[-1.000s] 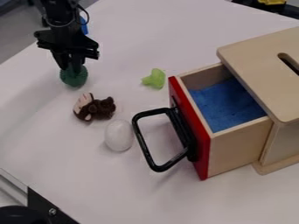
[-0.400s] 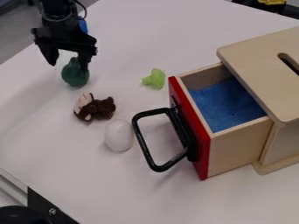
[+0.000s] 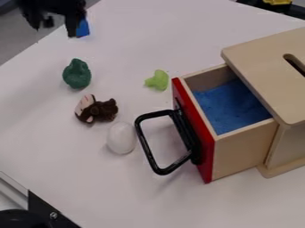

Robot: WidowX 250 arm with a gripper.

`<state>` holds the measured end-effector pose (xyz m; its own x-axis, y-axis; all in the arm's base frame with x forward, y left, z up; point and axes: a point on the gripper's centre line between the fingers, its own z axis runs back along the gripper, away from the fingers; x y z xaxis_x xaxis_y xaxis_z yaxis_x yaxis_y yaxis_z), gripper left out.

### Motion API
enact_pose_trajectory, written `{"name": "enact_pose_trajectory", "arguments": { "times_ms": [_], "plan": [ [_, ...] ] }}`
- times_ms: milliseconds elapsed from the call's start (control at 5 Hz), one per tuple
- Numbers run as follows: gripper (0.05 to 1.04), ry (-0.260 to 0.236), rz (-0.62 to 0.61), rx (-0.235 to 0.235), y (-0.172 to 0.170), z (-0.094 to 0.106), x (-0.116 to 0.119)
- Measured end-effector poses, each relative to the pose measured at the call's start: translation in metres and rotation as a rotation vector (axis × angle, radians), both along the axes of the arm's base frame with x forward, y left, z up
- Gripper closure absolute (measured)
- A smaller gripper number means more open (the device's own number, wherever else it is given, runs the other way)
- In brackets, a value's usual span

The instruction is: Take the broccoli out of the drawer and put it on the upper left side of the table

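- Right: the drawer (image 3: 206, 167) is pulled open.
- Left of it: a white egg (image 3: 121, 139), then a brown toy (image 3: 106, 111).
- Upper left: the broccoli (image 3: 77, 74) is set on the table (image 3: 149, 31).
- Beyond: the gripper (image 3: 57, 27) is held with fingers apart.

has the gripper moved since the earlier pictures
Yes. The gripper has gone toward the view's top edge, farther from the brown plush toy, which hasn't moved, and away from the dark green toy.
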<state>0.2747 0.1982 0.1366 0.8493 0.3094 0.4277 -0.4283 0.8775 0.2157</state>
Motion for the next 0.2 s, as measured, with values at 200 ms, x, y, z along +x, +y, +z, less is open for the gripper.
{"name": "enact_pose_trajectory", "arguments": {
  "times_ms": [200],
  "plan": [
    [0.084, -0.01, 0.002, 0.008, -0.0002, 0.0047, -0.001]
  ]
}}
